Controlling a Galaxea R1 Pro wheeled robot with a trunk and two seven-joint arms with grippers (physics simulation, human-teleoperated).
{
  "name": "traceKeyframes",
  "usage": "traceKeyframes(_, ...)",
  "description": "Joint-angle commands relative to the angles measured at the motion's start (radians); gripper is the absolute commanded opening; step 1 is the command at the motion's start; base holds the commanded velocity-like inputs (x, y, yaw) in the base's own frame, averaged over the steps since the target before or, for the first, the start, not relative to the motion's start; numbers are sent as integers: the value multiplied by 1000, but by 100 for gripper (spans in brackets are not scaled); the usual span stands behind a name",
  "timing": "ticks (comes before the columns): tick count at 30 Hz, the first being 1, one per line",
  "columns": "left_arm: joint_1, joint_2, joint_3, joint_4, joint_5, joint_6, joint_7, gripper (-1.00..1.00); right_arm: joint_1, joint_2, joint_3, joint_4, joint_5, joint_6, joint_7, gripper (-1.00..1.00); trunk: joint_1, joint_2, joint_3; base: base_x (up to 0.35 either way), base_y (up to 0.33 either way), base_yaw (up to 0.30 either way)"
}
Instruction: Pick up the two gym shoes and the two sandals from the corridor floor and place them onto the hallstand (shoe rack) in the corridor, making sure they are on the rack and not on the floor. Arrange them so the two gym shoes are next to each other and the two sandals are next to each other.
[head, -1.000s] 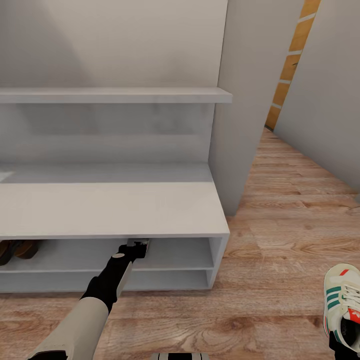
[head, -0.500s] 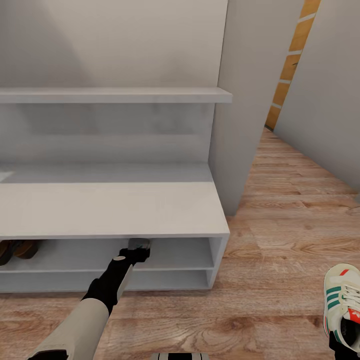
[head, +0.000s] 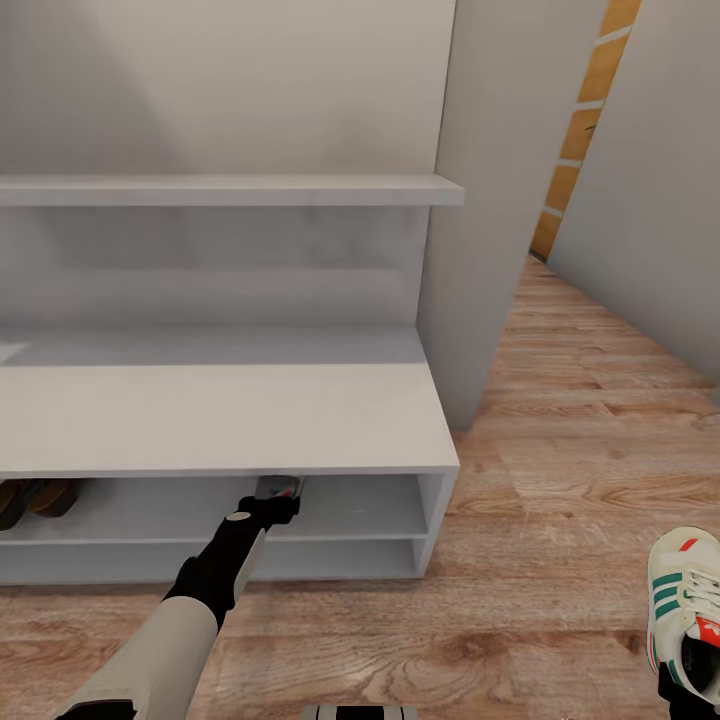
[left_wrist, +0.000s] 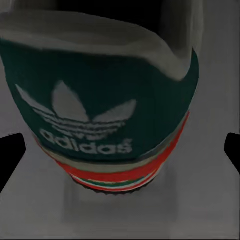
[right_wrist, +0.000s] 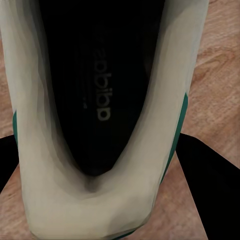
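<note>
Showing two gym shoes (head: 685, 610) (left_wrist: 100, 100), one sandal pair (head: 35, 497).

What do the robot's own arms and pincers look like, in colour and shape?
In the head view, the left arm has a smooth beige-white shell, then a black wrist section with a small pale round disc, ending in a dark grey left pincer. In both wrist views the fingertips appear as plain black blocky shapes. No cables or markings show.

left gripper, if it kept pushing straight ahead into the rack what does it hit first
The left gripper points into the upper slot of the hallstand, and the green heel of a gym shoe sits right ahead of it. It would meet that heel first. Whether the fingers already touch the shoe cannot be told.
</note>
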Motion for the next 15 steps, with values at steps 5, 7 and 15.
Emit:
traceKeyframes(5,0,-1,5,-1,-10,5,-2,100,-1,1,-8,1,7,-4,8,-100,0,0,-1,-197,0,0)
traceKeyframes(7,0,-1,5,-1,-10,5,-2,100,-1,1,-8,1,7,-4,8,-100,0,0,-1,-289,0,0)
traceKeyframes(15,0,-1,5,-1,-10,5,-2,100,-1,1,-8,1,7,-4,8,-100,0,0,-1,-322,0,0)
